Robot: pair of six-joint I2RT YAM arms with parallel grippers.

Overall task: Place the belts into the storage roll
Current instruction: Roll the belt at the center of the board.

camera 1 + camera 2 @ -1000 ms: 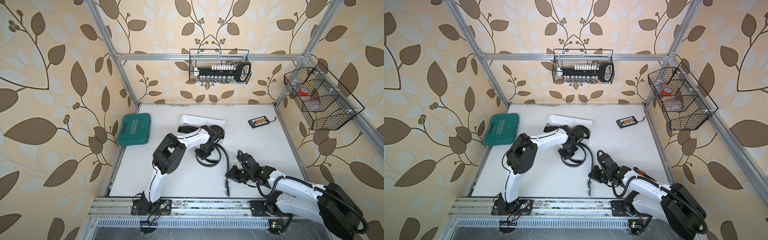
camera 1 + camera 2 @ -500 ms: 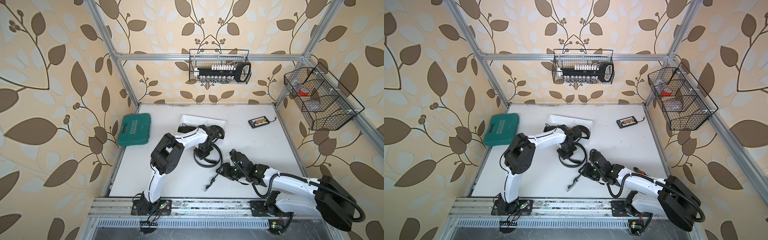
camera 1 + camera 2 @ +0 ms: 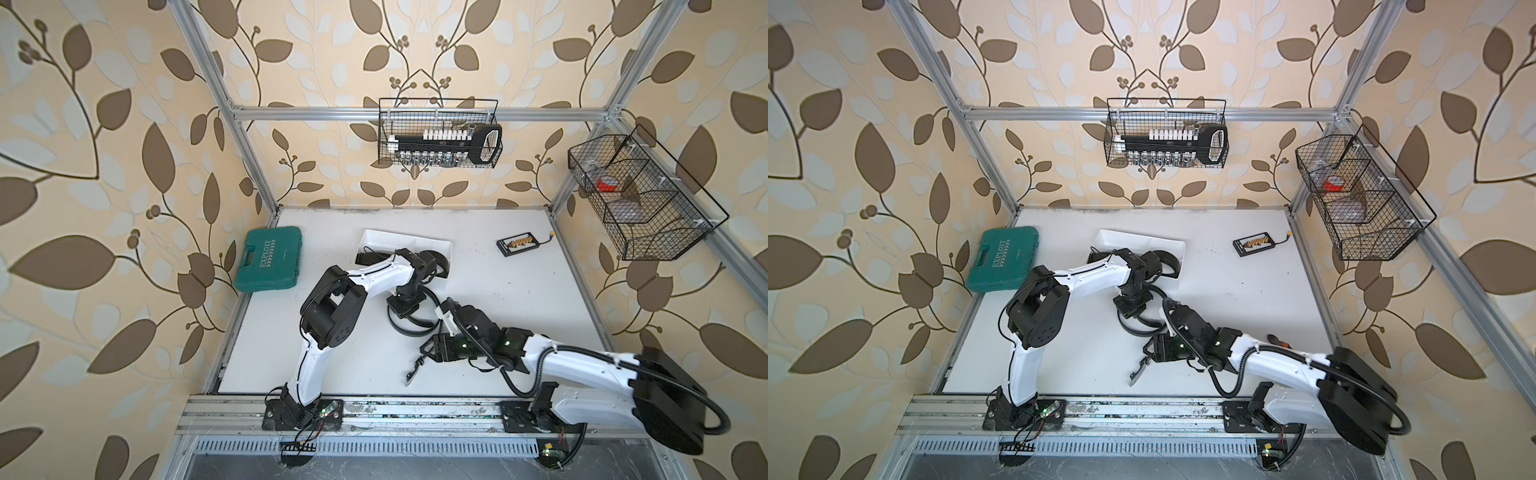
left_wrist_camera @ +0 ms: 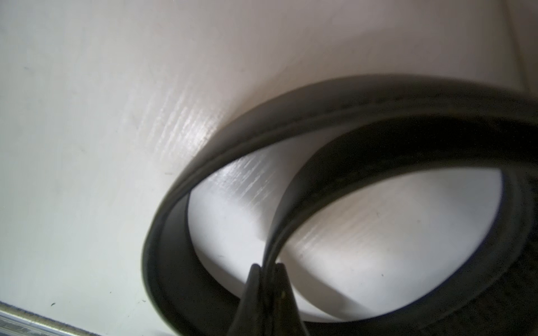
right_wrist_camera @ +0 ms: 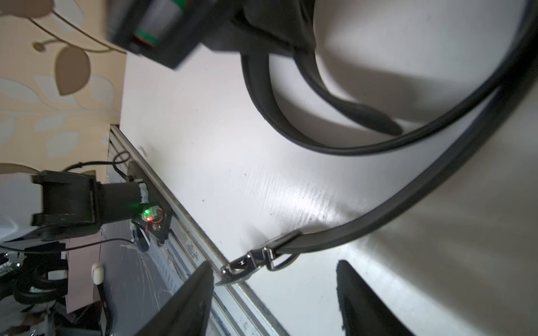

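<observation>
A black belt (image 3: 409,330) lies in loose loops on the white table just in front of the storage roll (image 3: 399,240), a shallow white tray. My left gripper (image 4: 267,266) is shut on this belt's strap (image 4: 364,96), pointing down over the loops (image 3: 1140,328). The belt's metal buckle (image 5: 250,261) rests free on the table near the front edge. My right gripper (image 5: 273,263) stands open right behind the buckle (image 3: 413,370), its fingers (image 5: 189,299) apart on either side, holding nothing. Another black belt (image 3: 441,261) sits coiled in the tray, partly hidden by my left arm.
A green tool case (image 3: 268,259) lies at the table's left edge. A small black device (image 3: 519,244) is at the back right. Wire baskets hang on the back wall (image 3: 440,137) and the right wall (image 3: 640,199). A metal rail (image 3: 374,409) borders the front.
My right gripper carried the buckle end leftward along the front of the table, then opened and let it go. The left gripper stayed shut on the strap.
</observation>
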